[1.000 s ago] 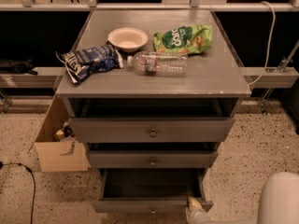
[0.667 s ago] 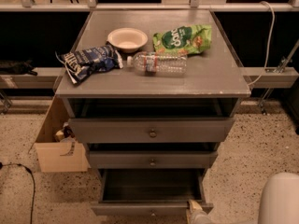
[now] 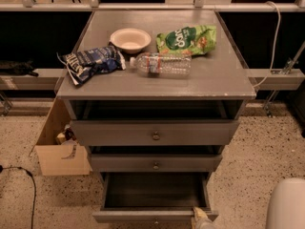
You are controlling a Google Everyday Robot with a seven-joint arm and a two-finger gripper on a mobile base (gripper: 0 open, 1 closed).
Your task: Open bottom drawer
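Grey bottom drawer stands open; gripper at its front right corner, grip unclear; overpulling could derail it.

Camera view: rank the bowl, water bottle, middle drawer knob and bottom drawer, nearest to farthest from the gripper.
The gripper is low, at the frame's bottom edge.
1. bottom drawer: right beside it, pulled out.
2. middle drawer knob: above, to the left.
3. water bottle: cabinet top, near the front.
4. bowl: cabinet top, farther back.

Your gripper sits at the right end of the front of the bottom drawer. Your white arm shell stands right of that drawer.
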